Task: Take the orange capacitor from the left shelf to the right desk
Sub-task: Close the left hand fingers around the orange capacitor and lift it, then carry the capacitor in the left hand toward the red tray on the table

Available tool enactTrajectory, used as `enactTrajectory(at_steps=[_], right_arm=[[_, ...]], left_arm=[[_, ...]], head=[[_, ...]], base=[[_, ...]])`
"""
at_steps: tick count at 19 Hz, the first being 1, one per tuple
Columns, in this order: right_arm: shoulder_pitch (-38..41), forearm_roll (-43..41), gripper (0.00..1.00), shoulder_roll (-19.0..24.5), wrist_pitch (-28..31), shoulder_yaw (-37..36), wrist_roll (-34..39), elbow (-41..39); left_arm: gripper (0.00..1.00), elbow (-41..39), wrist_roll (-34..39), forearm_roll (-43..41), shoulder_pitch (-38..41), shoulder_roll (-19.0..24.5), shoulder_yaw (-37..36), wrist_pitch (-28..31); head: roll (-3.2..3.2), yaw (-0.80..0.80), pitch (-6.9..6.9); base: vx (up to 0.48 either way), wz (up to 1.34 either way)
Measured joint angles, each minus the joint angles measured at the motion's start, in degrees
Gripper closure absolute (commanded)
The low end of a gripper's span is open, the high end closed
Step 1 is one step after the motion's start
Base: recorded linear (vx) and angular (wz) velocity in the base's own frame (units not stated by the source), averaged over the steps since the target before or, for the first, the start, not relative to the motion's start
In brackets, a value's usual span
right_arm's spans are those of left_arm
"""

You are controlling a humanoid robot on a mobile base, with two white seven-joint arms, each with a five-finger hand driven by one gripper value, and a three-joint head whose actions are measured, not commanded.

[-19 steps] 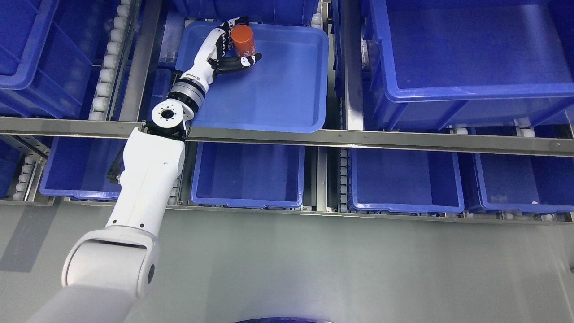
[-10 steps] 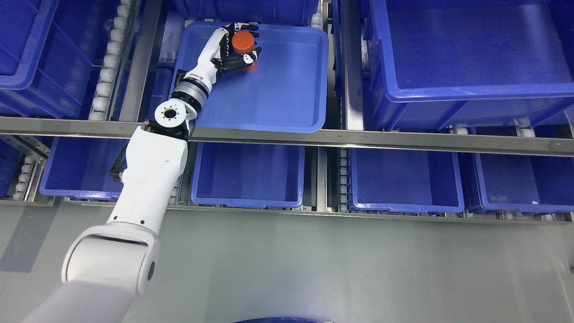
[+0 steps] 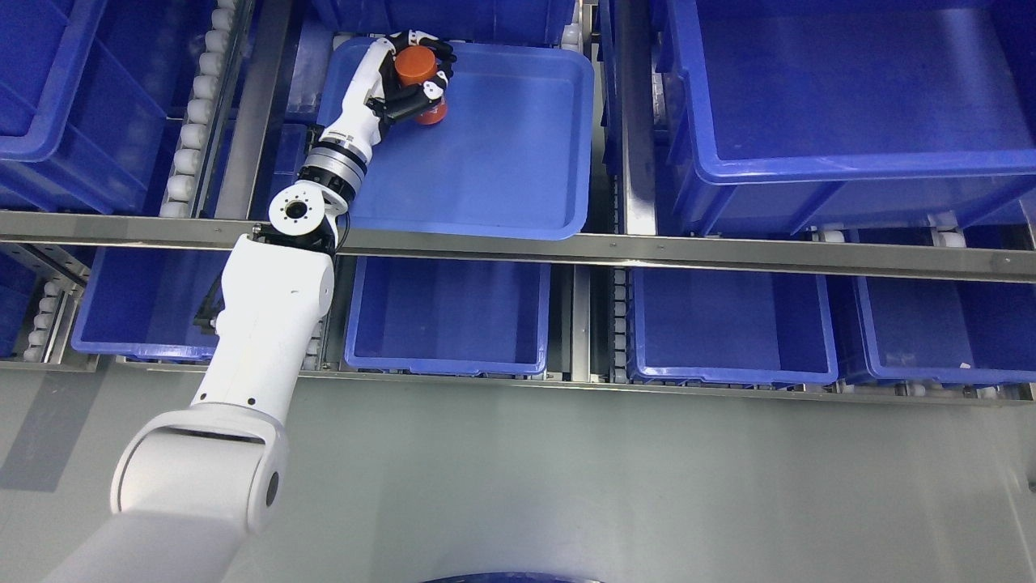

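An orange cylindrical capacitor (image 3: 414, 68) is held at the far left corner of a shallow blue tray (image 3: 502, 178) on the upper shelf level. My left hand (image 3: 411, 81) reaches in from the lower left and its black-tipped fingers (image 3: 441, 77) are curled around the capacitor's side. The capacitor's top face points toward the camera and its lower end shows below the fingers. The right arm is out of the picture.
Deep blue bins (image 3: 842, 105) fill the shelf at right and left (image 3: 65, 89). A steel rail (image 3: 647, 251) crosses in front of the tray, with more blue bins (image 3: 449, 316) on the lower level. Grey floor (image 3: 607, 478) lies nearest the camera.
The left hand closed its fingers around the capacitor and drew it slightly left toward the tray's far left corner.
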Motion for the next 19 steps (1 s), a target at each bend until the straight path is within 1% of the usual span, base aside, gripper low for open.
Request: enactTrajectory(at_steps=[1,2,5,9,14,19], right_arm=[[0.0,0.0,0.0,0.0,0.0,0.0,0.0,0.0],[0.0,0.0,0.0,0.0,0.0,0.0,0.0,0.0],[0.0,0.0,0.0,0.0,-0.05,0.0,0.0,0.0],[0.0,0.0,0.0,0.0,-0.05,0.0,0.0,0.0],[-0.02,0.0,0.0,0.0,-0.06,0.0,0.0,0.0],[-0.01,0.0,0.0,0.0,-0.21,0.0,0.0,0.0]], left_arm=[[1.0,-1.42,-0.49,0.96,0.42,0.0,0.44,-0.22],[1.0,-2.91,-0.76,1.94,1.08,0.0,0.75,1.1],[0.99,-10.0,-1.67,6.03,6.2,0.0,1.53,6.86],[0.99,-19.62,-2.68,9.35,13.79,0.0,2.22,8.25],[0.99,-30.43,-3.73,11.25,18.88,0.0,2.57,5.26],[0.99,-38.2,-5.23,11.9,22.82,0.0,1.41,2.04]], head=[[0.0,0.0,0.0],[0.0,0.0,0.0],[0.0,0.0,0.0],[0.0,0.0,0.0],[0.0,0.0,0.0],[0.0,0.0,0.0]], base=[[0.0,0.0],[0.0,0.0],[0.0,0.0],[0.0,0.0],[0.006,0.0],[-0.041,0.0]])
